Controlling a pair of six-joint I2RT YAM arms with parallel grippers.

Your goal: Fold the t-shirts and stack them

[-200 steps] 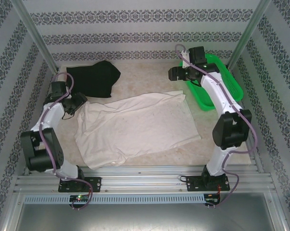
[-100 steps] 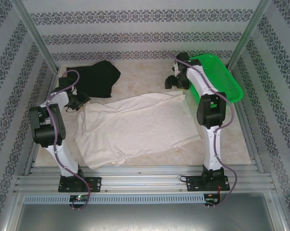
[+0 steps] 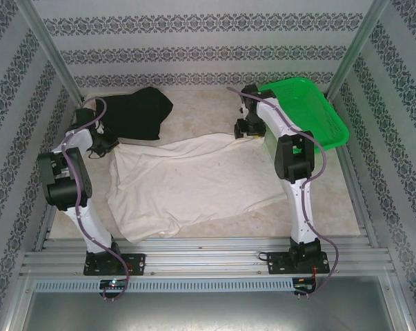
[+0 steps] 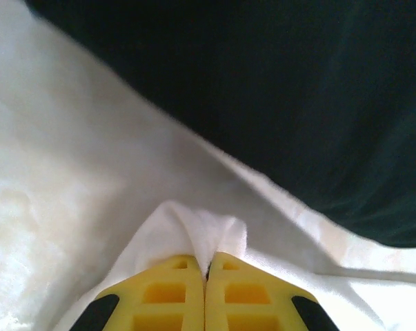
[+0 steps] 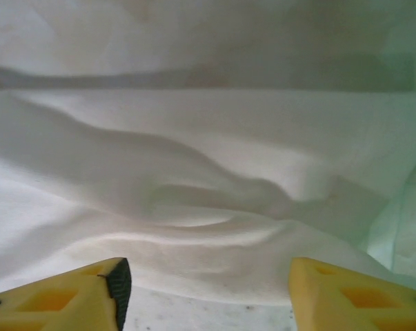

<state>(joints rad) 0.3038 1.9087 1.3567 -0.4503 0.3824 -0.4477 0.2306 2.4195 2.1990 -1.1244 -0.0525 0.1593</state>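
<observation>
Your left tool [image 4: 206, 267], ten o'clock, pinches the white t-shirt [image 4: 70, 172]; right tool [image 5: 208, 276], one o'clock, gapes: lift now and it may skew.

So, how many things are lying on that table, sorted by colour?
Cream-white: 1, the cream-white t-shirt
Black: 1, the black t-shirt
Green: 1, the mesh basket
Total: 3
</observation>
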